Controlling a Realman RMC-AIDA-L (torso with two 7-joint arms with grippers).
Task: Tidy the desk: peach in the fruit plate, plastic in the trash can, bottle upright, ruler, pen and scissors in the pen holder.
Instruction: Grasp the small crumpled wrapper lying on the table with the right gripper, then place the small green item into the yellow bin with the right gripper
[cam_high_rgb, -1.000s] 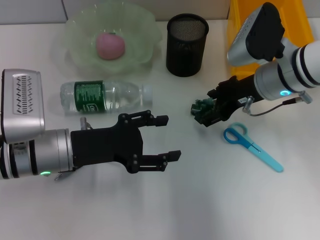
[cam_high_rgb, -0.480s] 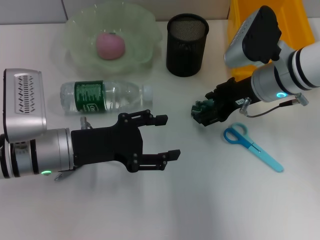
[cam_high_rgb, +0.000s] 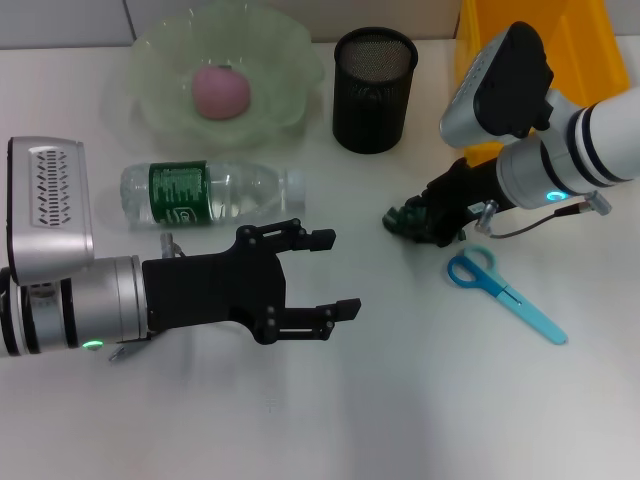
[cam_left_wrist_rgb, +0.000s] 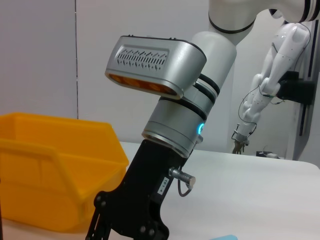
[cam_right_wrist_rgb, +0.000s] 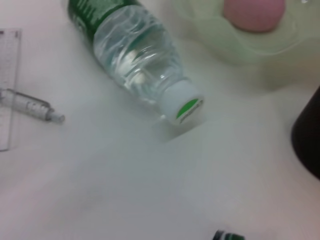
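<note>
Right tool grabs the plastic scrap

The right tool (cam_high_rgb: 425, 222) is closing on the crumpled plastic (cam_high_rgb: 405, 217), low over the table (cam_high_rgb: 400, 400), near the yellow trash can (cam_high_rgb: 580, 40). The left tool (cam_high_rgb: 320, 275) waits with fingers apart beside the lying bottle (cam_high_rgb: 205, 193). The grip looks small, so the plastic might slip out on the way up. The scissors (cam_high_rgb: 500, 290) lie close and could get bumped.

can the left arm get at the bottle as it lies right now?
Probably yes. The left gripper hangs open just in front of the bottle, which lies on its side on the table with nothing between them.
</note>
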